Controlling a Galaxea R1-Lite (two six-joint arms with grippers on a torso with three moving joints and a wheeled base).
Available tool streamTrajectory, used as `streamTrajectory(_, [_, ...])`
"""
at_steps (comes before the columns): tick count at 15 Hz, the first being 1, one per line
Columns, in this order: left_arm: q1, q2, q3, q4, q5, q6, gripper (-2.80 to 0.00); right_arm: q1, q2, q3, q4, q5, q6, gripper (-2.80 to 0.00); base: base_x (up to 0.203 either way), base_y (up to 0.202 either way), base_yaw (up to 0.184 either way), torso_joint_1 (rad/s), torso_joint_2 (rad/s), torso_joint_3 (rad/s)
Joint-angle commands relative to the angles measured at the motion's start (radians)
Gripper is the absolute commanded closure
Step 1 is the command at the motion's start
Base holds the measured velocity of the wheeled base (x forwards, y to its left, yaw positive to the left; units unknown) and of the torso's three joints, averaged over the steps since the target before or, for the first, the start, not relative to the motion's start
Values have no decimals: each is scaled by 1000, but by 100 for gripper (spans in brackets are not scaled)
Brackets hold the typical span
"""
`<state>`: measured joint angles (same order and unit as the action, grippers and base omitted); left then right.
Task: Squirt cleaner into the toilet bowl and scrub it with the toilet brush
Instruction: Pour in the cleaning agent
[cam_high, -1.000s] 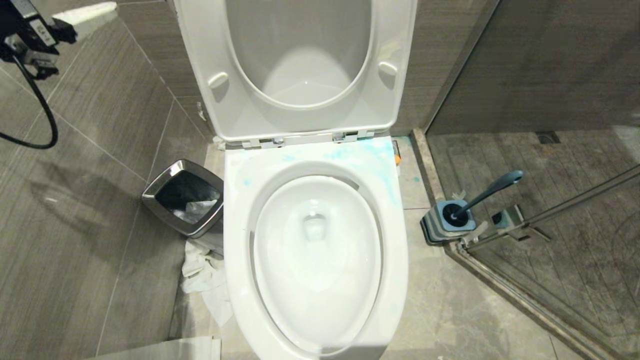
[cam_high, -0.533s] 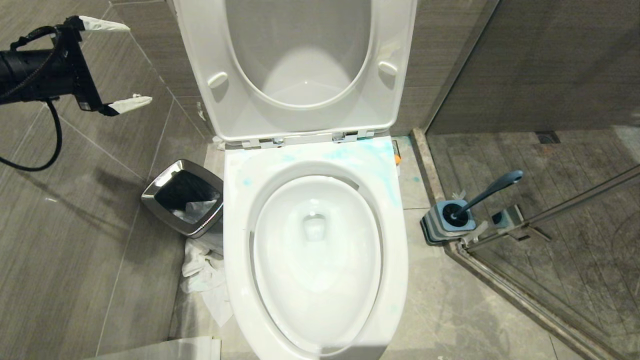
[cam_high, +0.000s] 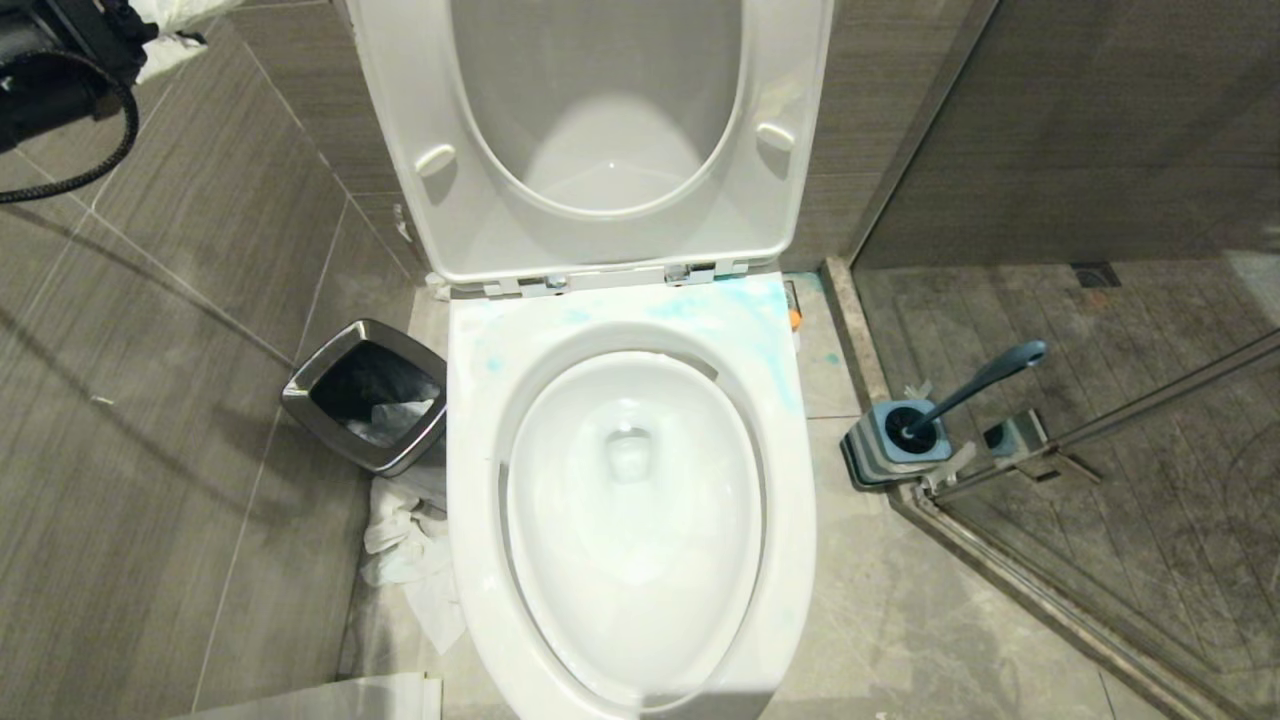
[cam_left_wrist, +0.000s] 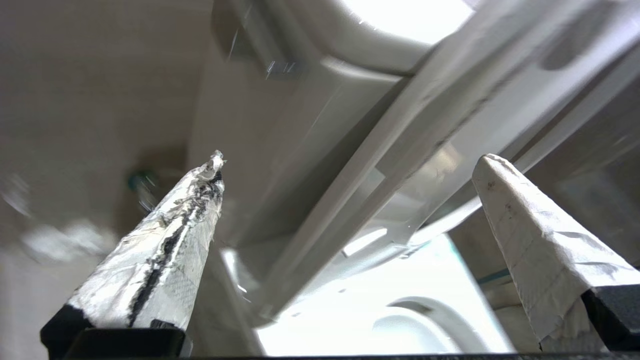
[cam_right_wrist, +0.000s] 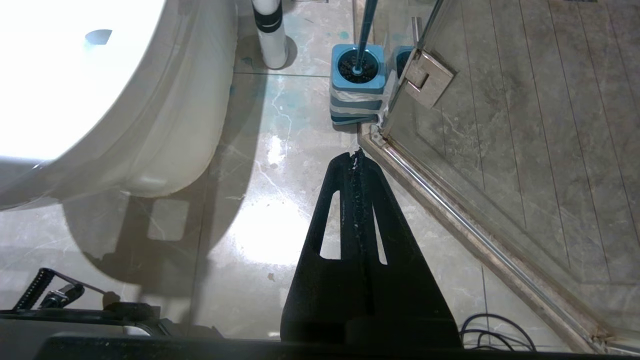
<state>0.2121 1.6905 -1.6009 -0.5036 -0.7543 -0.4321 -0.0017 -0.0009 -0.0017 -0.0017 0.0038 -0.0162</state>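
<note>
My left hand (cam_left_wrist: 350, 165) hangs wide and empty beside the toilet bowl (cam_high: 630, 480); my right hand (cam_right_wrist: 357, 152), closed, faces the toilet brush (cam_right_wrist: 367, 25).

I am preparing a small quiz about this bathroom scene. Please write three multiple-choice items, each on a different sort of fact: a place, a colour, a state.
1. Where is the toilet brush?
A. standing in its holder on the floor, on the robot's right of the toilet bowl
B. lying inside the bowl
C. inside the waste bin

2. What colour are the smears on the bowl's rim?
A. red
B. blue
C. yellow

3. How are the two end effectors?
A. both shut
B. left shut on the brush, right open
C. left end effector open and empty, right end effector shut

Answers:
1 A, since the head view shows the handle leaning out of the holder beside the glass door.
2 B, since light blue marks lie on the back of the rim.
3 C, since the left wrist view shows its fingers wide apart, and the right wrist view shows its fingers pressed together.
</note>
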Motion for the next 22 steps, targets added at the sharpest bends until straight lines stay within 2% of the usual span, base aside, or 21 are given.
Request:
streamTrajectory(1, [5, -84, 16, -1, 13, 67, -280, 0, 1, 0, 0, 1, -1, 0, 0, 0, 0, 0, 0, 0])
streamTrajectory(4, [6, -129, 32, 6, 147, 117, -280, 0, 1, 0, -1, 1, -1, 0, 0, 0, 0, 0, 0, 0])
streamTrajectory(5, [4, -133, 38, 7, 156, 141, -280, 0, 1, 0, 0, 1, -1, 0, 0, 0, 0, 0, 0, 0])
streamTrajectory(12, [3, -141, 76, -24, 172, 160, -280, 0, 1, 0, 0, 1, -1, 0, 0, 0, 0, 0, 0, 0])
streamTrajectory(13, [4, -152, 82, -21, 183, 174, -280, 0, 1, 0, 0, 1, -1, 0, 0, 0, 0, 0, 0, 0])
streamTrajectory(14, [3, -168, 94, -16, 231, 199, -280, 0, 1, 0, -1, 1, -1, 0, 0, 0, 0, 0, 0, 0])
streamTrajectory(16, [1, -199, 152, -14, 270, 260, -280, 0, 1, 0, 0, 1, -1, 0, 0, 0, 0, 0, 0, 0])
streamTrajectory(17, [2, -224, 185, -11, 279, 287, 0, 0, 1, 0, 0, 1, -1, 0, 0, 0, 0, 0, 0, 0])
streamTrajectory(22, [1, -318, 222, 89, 300, 318, 0, 0, 1, 0, 0, 1, -1, 0, 0, 0, 0, 0, 0, 0])
